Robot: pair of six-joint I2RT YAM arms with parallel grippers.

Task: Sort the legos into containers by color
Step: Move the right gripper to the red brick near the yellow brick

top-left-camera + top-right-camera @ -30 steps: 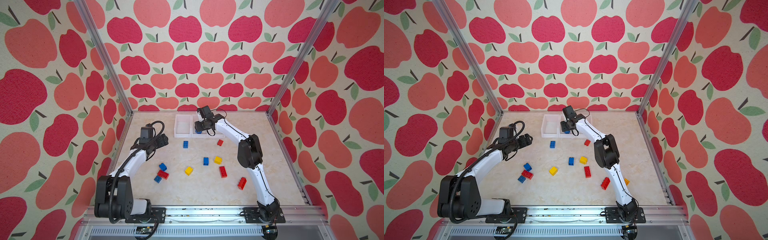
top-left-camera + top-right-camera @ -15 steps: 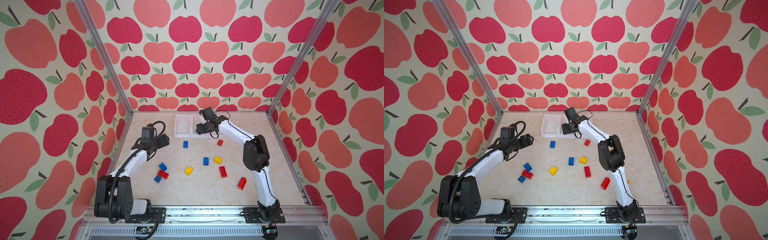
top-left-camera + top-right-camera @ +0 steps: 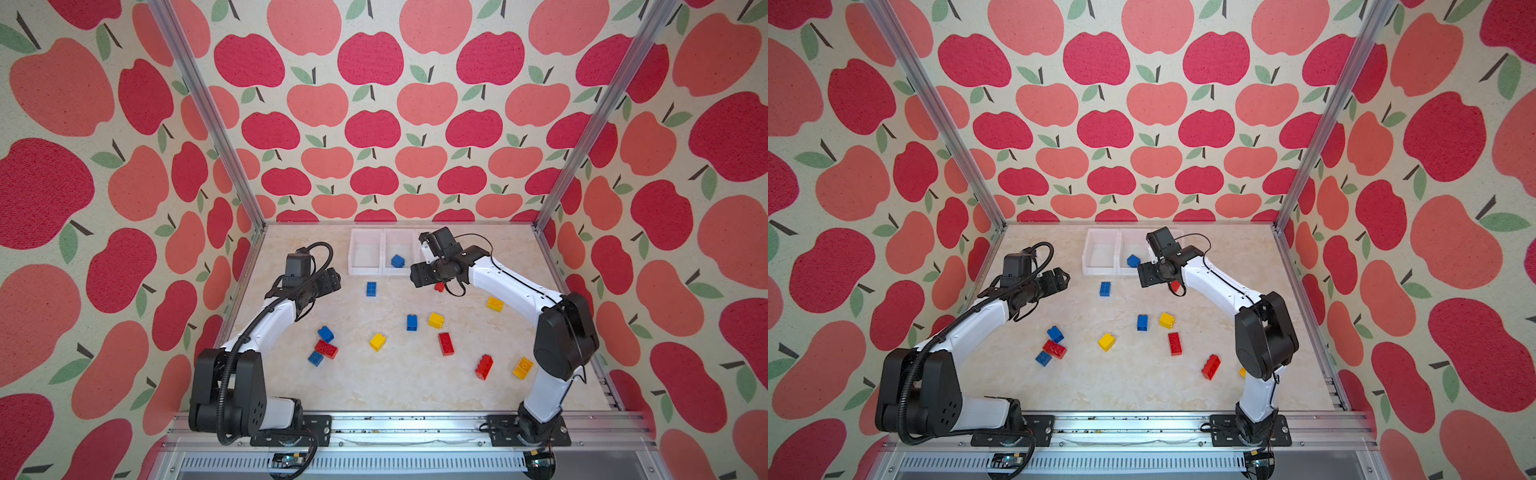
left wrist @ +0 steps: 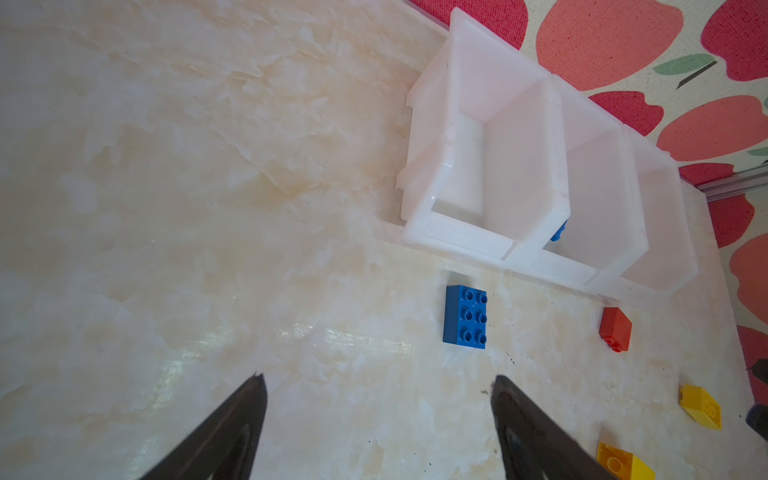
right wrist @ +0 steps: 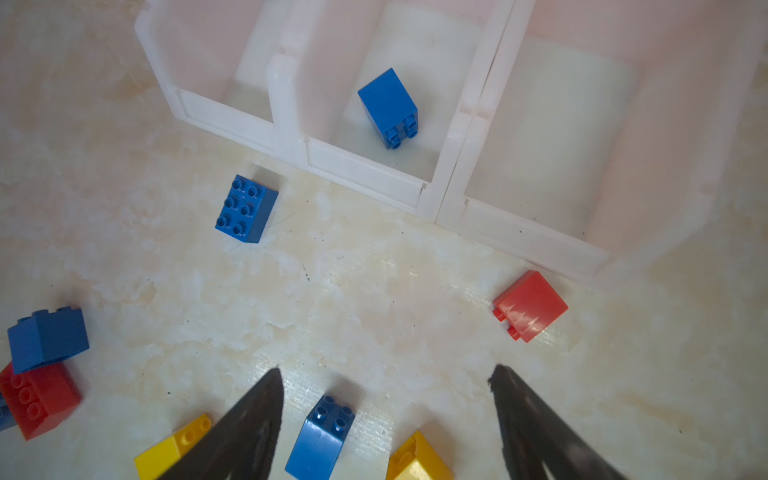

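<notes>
Near the bins, the right fingers are hovering spread and empty, like the left fingers; descending carelessly, they are risking shoving the red brick.

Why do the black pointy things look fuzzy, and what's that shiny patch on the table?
Left wrist view: the jaws sit close to the lens and blur; the table shows a pale glare streak. Right wrist view: blurred jaws too, glare on the red brick.

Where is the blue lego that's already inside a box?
In a top view the blue lego lies on its side in the middle container, at the table's far end, with a bigger blue lego just in front.
</notes>
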